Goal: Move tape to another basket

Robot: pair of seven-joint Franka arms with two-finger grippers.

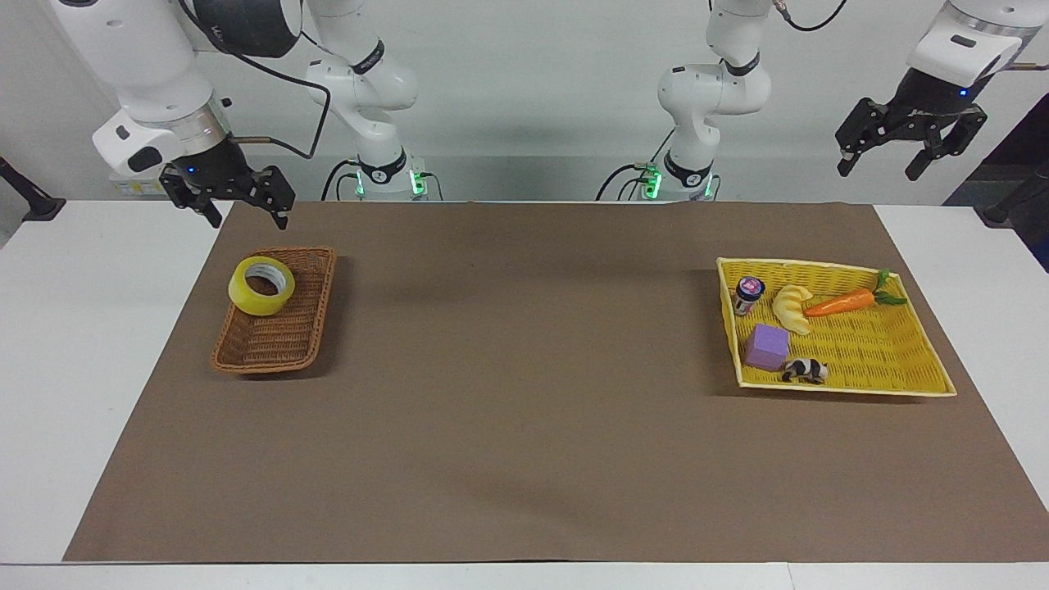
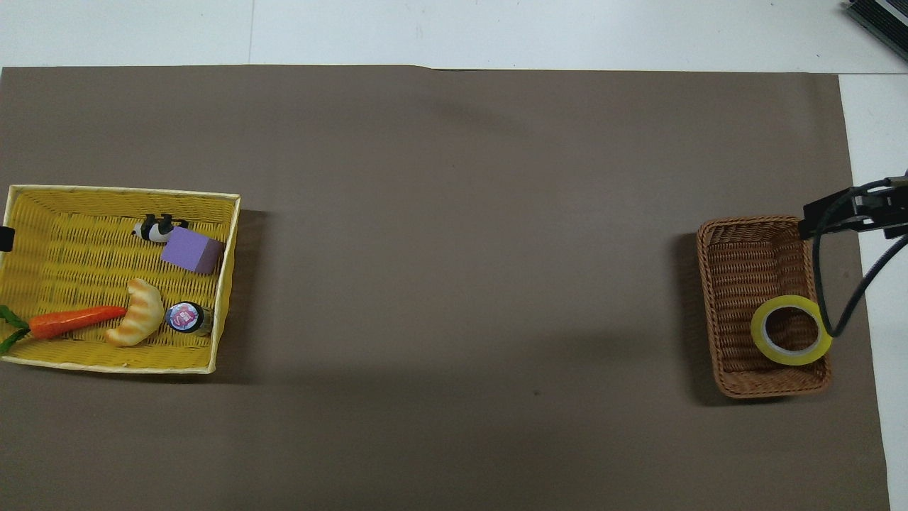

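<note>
The tape [image 1: 261, 285] is a yellow roll that lies in the brown wicker basket [image 1: 279, 340], at the basket's end nearer to the robots, leaning on its rim. It also shows in the overhead view [image 2: 791, 330], in the same basket [image 2: 745, 248]. My right gripper [image 1: 248, 220] is open and empty, raised above the nearer end of that basket and clear of the tape. My left gripper [image 1: 878, 170] is open and empty, and waits high in the air at the left arm's end of the table.
A larger yellow woven tray [image 1: 889, 381] at the left arm's end holds a carrot [image 1: 840, 303], a croissant toy [image 1: 792, 308], a purple block [image 1: 767, 346], a small jar [image 1: 748, 293] and a black-and-white animal figure [image 1: 805, 370]. A brown mat [image 1: 524, 393] covers the table.
</note>
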